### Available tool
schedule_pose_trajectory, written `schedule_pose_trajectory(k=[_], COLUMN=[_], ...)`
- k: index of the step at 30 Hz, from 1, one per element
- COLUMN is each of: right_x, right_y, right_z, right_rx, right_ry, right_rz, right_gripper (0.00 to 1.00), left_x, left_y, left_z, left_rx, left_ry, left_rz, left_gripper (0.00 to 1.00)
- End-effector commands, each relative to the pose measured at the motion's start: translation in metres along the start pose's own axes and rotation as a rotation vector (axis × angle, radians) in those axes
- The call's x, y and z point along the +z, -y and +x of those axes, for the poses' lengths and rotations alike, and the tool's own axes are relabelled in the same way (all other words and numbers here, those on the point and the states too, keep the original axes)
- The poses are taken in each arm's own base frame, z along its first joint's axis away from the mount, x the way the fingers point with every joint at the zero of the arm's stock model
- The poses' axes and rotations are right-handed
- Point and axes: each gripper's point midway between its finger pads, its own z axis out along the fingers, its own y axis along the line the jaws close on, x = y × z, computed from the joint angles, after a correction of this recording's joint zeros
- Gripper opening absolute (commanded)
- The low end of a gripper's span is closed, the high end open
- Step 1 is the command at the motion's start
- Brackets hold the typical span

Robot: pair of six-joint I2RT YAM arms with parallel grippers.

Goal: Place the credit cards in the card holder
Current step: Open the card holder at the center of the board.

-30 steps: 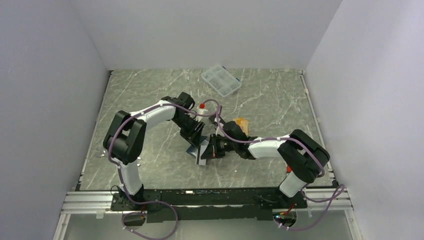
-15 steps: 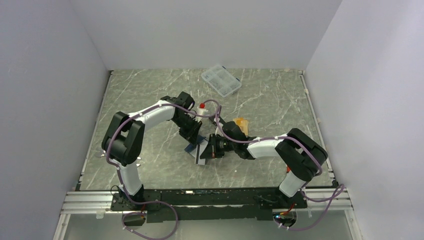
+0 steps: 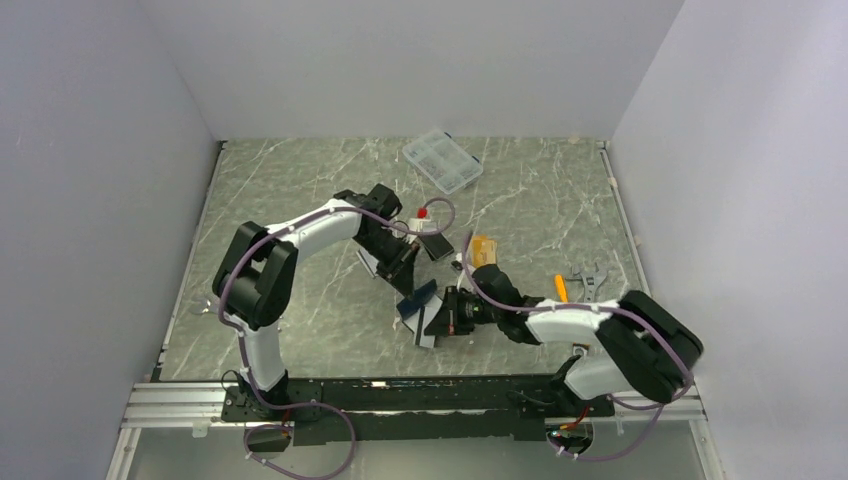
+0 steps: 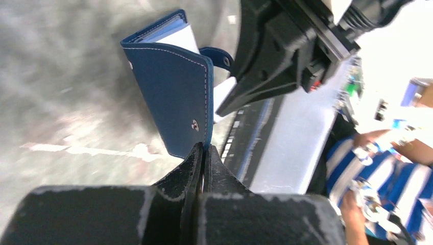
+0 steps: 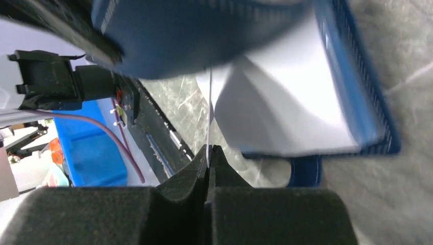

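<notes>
My left gripper [image 3: 408, 280] [image 4: 203, 149] is shut on the edge of the card holder's navy cover [image 4: 173, 97], and the holder [image 3: 415, 300] stands partly open off the table. Its snap tab [image 4: 220, 57] points at the right gripper. My right gripper [image 3: 440, 318] [image 5: 208, 149] is shut on a thin silver-grey credit card [image 3: 428, 335], which the right wrist view shows edge-on [image 5: 209, 112] below the holder's pale blue inside [image 5: 352, 102]. An orange credit card [image 3: 483, 248] lies behind the right arm. What looks like a grey card [image 3: 367, 262] lies left of the left gripper.
A clear plastic compartment box [image 3: 443, 160] sits at the back of the marble table [image 3: 300, 180]. A silver wrench [image 3: 587, 274] and an orange-handled tool [image 3: 561, 288] lie at the right by the right arm. White walls enclose three sides.
The left gripper has shut on the holder's cover and lifted it toward the near right. The right arm drew nearer with its card, uncovering the wrench.
</notes>
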Motion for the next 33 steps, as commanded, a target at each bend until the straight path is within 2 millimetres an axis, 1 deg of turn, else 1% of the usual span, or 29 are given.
schedule_pose_trajectory(k=[1,3,5,7,9,12,15,17,21,23,26,28,33], right_x=[-0.02,-0.029,-0.037,-0.044,-0.048,-0.051,-0.052,-0.052,-0.054,-0.055,-0.057,-0.058,-0.06], right_y=[-0.001,0.005,0.011,0.016,0.02,0.026,0.031,0.033,0.037,0.039,0.042,0.042,0.032], right_z=[-0.003,0.001,0.003,0.005,0.009,0.016,0.022,0.025,0.03,0.032,0.036,0.039,0.048], right_rx=[0.0,0.01,0.023,0.033,0.046,0.06,0.072,0.077,0.082,0.083,0.087,0.085,0.084], right_ry=[0.085,0.102,0.119,0.132,0.134,0.127,0.113,0.107,0.092,0.09,0.08,0.074,0.052], right_rz=[0.011,0.031,0.059,0.082,0.094,0.105,0.115,0.119,0.14,0.149,0.159,0.158,0.096], right_gripper=[0.0,0.0,0.0,0.0,0.0,0.0,0.0,0.0,0.0,0.0,0.0,0.0,0.0], left_x=[0.004,0.008,0.012,0.015,0.014,0.012,0.015,0.017,0.018,0.018,0.02,0.021,0.022], left_y=[0.052,0.051,0.045,0.032,0.014,-0.012,-0.03,-0.035,-0.041,-0.043,-0.046,-0.047,-0.051], left_z=[-0.003,0.002,0.008,0.012,0.013,0.017,0.026,0.031,0.032,0.035,0.04,0.039,0.036], left_rx=[-0.011,-0.036,-0.065,-0.094,-0.138,-0.191,-0.213,-0.217,-0.214,-0.21,-0.217,-0.22,-0.221], left_ry=[0.011,0.007,0.004,0.004,0.016,0.022,0.01,0.007,0.0,-0.007,-0.016,-0.014,-0.004], left_rz=[0.275,0.3,0.311,0.285,0.252,0.189,0.131,0.106,0.072,0.059,0.05,0.047,0.019], left_gripper=[0.0,0.0,0.0,0.0,0.0,0.0,0.0,0.01,0.08,0.12,0.22,0.23,0.23])
